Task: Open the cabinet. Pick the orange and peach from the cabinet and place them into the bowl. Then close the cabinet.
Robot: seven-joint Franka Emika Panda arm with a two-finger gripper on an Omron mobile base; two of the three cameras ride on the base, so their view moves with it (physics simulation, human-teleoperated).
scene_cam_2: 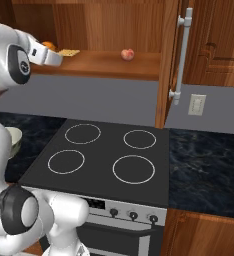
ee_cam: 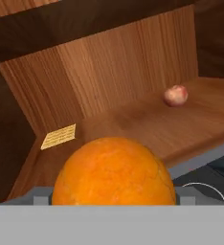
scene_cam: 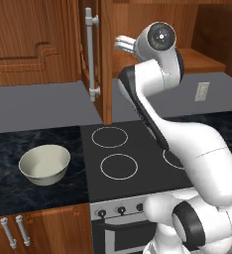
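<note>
While the pincer [ee_cam: 114, 203] stands wide around it, the orange [ee_cam: 114, 174] looks bright, round, faintly veined.

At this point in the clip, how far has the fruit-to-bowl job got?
Done: the cabinet is open, its door swung out over the stove. In hand: the gripper is open at the shelf with the orange right between its fingers, not visibly lifted. Left: the peach sits further along the shelf, the cream bowl on the counter is empty, and the cabinet needs closing.
</note>
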